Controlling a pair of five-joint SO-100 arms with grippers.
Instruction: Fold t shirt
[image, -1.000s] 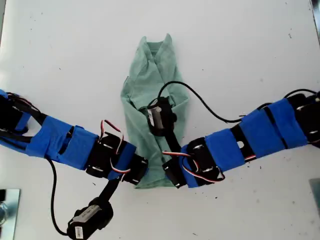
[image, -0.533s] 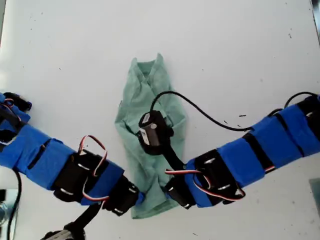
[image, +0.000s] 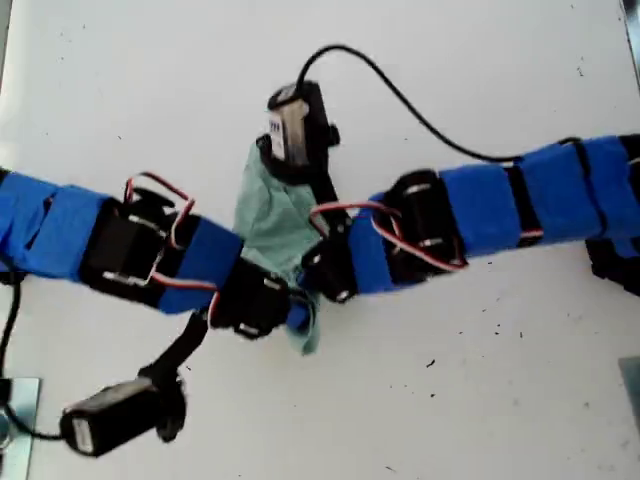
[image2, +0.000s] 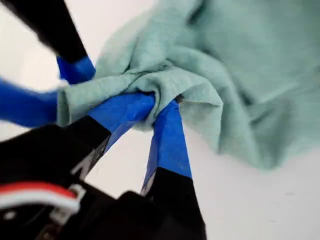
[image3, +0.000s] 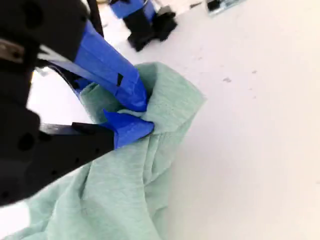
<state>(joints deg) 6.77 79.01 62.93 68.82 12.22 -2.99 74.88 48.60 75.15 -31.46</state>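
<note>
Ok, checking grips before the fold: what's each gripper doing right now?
My first gripper: closed, pinching the t shirt.
My second gripper: closed, pinching the t shirt too.

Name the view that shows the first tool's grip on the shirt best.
The first wrist view: my first tool pinches a bunched fold of the shirt up close. The exterior view hides most of the shirt under arms; the second wrist view shows my second tool's grip.

Exterior view looks straight down; both wrist views closely share the t shirt (image: 268, 222).
</note>
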